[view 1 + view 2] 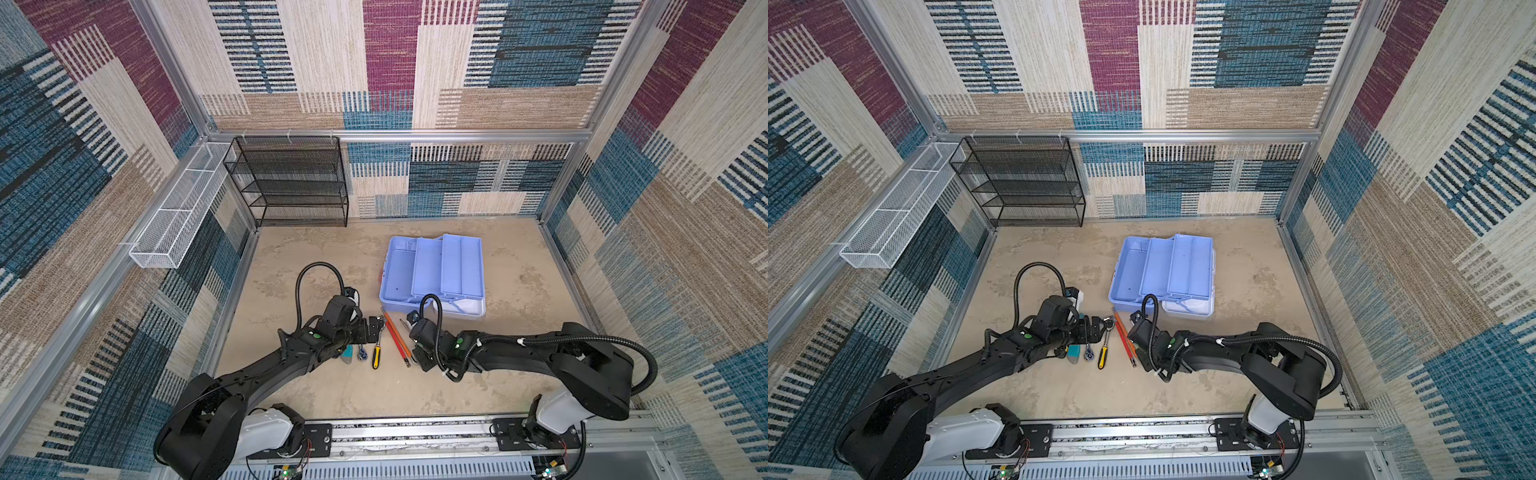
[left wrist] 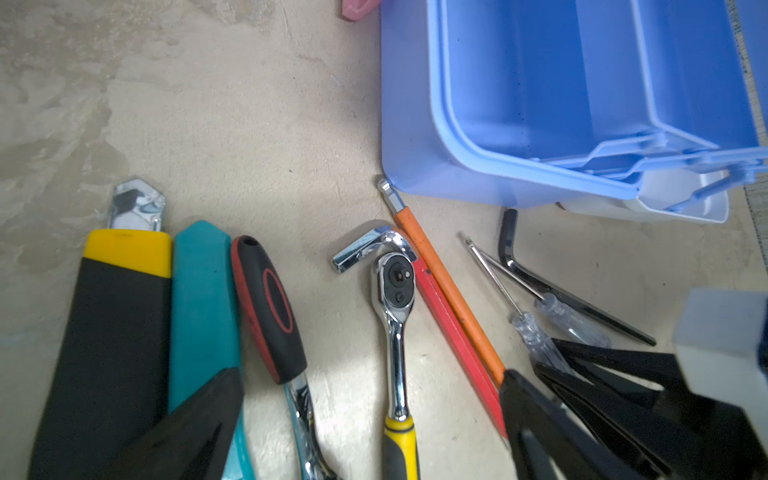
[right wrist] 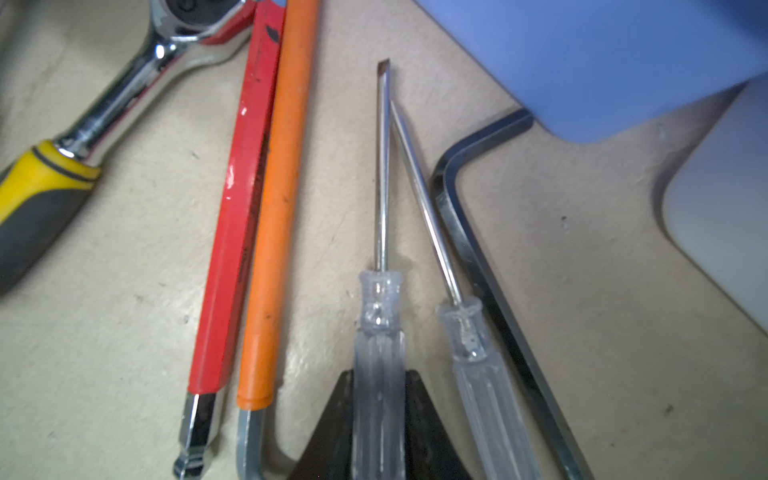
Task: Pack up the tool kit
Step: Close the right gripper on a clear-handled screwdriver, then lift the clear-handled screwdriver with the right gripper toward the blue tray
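The tool kit (image 1: 399,270), a rectangular light blue plastic toolbox, stands open in the back half of the beige desk (image 1: 332,395), slightly right of its middle. Its 2 light blue fold-out trays (image 1: 461,266) rise in steps over the base, and the white lid (image 1: 469,309) lies flat along its right side. The loose tools lie in a row just in front of it. The right gripper (image 3: 379,376) is closing its fingers on the handle of a clear plastic screwdriver (image 3: 380,316). The left gripper (image 2: 374,371) hovers with fingers wide apart above a chrome ratchet with a yellow-and-black handle (image 2: 395,332).
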